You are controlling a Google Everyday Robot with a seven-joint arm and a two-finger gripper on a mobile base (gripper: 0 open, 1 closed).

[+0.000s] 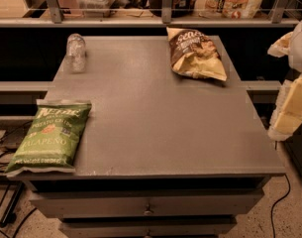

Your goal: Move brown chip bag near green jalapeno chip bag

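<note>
The brown chip bag [196, 53] lies crinkled at the far right of the grey table top [155, 113], dark brown at its upper end and pale tan lower down. The green jalapeno chip bag [50, 135] lies flat at the front left corner, partly overhanging the table's left edge. My gripper [289, 115] shows as white and pale yellow parts at the right edge of the view, beyond the table's right side, well apart from both bags and holding nothing that I can see.
A clear plastic water bottle [76, 52] stands at the table's far left corner. A shelf with railing posts and packaged goods [229, 1] runs behind the table. Drawers [148, 209] sit below the front edge. Cables [2, 152] lie on the floor at left.
</note>
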